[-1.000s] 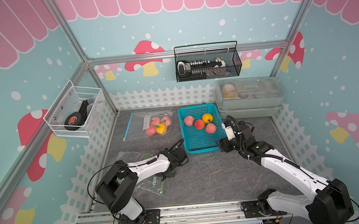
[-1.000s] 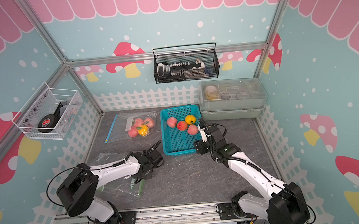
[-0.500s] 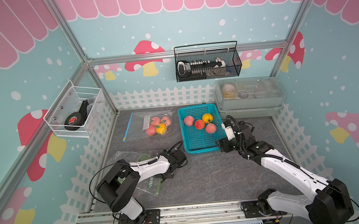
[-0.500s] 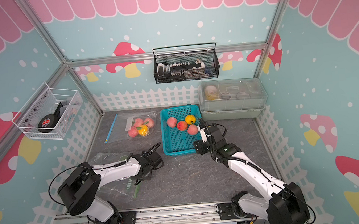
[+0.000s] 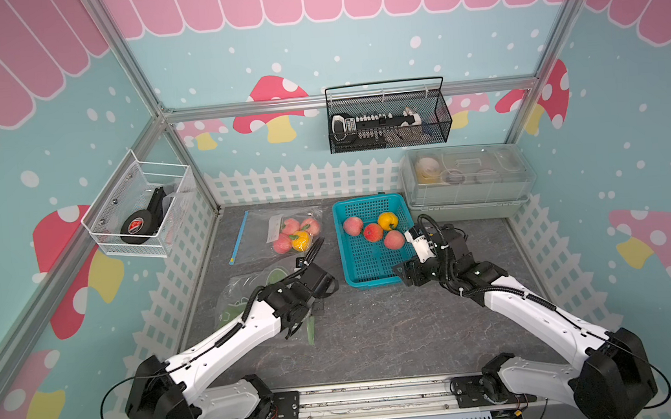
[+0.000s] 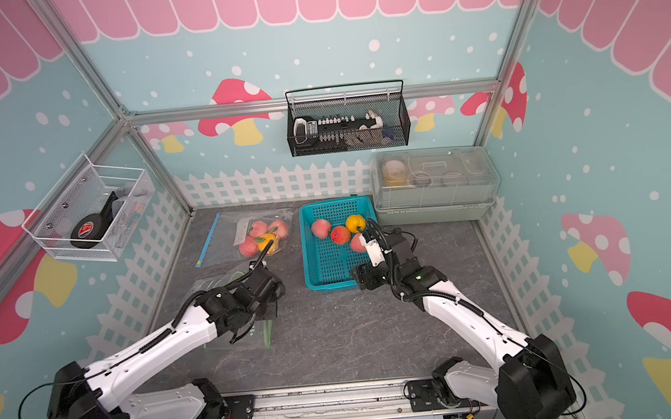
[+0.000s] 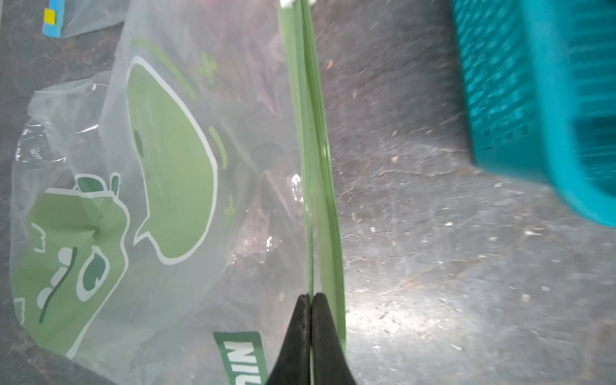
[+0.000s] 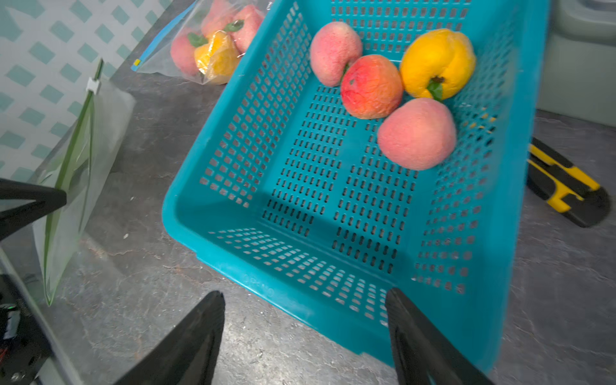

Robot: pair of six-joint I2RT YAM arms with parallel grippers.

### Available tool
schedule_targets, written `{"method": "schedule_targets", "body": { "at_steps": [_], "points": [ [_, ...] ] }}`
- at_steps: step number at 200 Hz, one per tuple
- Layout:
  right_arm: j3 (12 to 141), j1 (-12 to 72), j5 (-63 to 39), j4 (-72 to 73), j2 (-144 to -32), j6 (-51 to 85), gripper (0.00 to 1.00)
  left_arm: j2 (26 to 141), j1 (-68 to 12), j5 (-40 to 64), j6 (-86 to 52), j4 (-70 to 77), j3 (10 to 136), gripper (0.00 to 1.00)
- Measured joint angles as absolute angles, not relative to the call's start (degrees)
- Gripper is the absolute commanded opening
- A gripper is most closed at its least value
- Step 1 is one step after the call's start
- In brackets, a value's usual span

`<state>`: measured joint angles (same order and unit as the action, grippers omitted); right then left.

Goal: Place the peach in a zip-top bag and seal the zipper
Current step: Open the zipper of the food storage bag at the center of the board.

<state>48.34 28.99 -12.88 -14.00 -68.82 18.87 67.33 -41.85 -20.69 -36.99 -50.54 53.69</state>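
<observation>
Status: early. My left gripper (image 7: 311,300) is pinched tight on the zipper edge of the clear green-printed zip-top bag (image 7: 166,166), near left on the table. My right gripper (image 8: 303,293) gapes empty at the near rim of the teal perforated basket (image 8: 233,263). The round pink peach (image 8: 416,133) lies in the basket, far right. Bagging and sealing remain.

A basket (image 5: 364,263) sits at 1 o'clock on the table (image 5: 376,338), holding three peaches (image 5: 373,232) and a yellow fruit (image 5: 387,220). The right gripper (image 5: 403,274) hovers at its 5 o'clock corner. At 9 o'clock the left gripper (image 5: 312,308) meets the green bag (image 5: 242,295). A filled bag (image 5: 286,235) lies at 11.
</observation>
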Motion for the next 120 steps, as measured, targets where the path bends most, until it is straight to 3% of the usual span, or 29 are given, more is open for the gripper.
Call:
{"method": "schedule_targets", "body": {
  "at_steps": [62, 120],
  "points": [
    [59.0, 41.1, -23.1, -6.8, -79.8, 22.3, 0.73, 59.0, -38.6, -10.5, -36.6, -51.2, 57.8, 0.0],
    [67.5, 46.7, -26.5, -3.0, -87.0, 24.8, 0.72, 58.0, -37.4, -4.4, -36.7, -51.2, 58.2, 0.0]
  ]
}}
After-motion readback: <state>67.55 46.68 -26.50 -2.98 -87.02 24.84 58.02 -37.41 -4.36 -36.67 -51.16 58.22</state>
